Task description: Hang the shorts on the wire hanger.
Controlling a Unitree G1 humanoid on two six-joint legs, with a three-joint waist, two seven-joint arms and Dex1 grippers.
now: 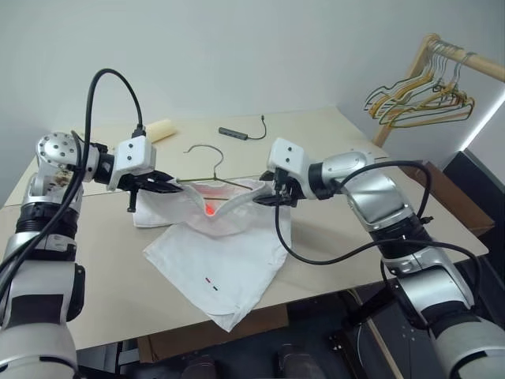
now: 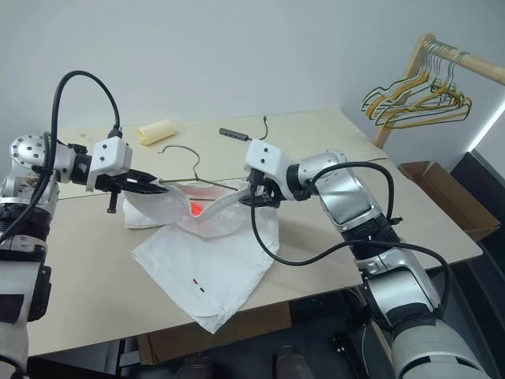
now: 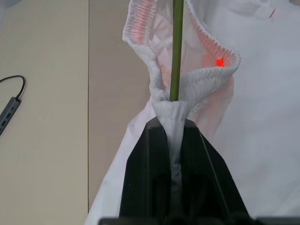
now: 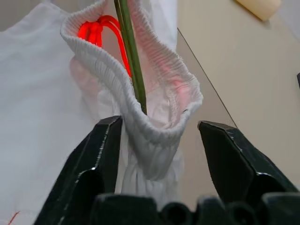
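White shorts [image 1: 225, 257] are lying spread toward the table's near edge, with the gathered waistband being held raised and stretched open. The thin grey-green wire hanger [image 1: 207, 167] is being carried inside the waistband, hook pointing toward the far edge.

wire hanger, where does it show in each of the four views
Left eye view: wire hanger centre, hook up, above the shorts.
Right eye view: centre-left.
Left wrist view: green rod rising from the waistband.
Right wrist view: green rod inside the waistband.
Shared landmark: the glowing red spot in the waistband.
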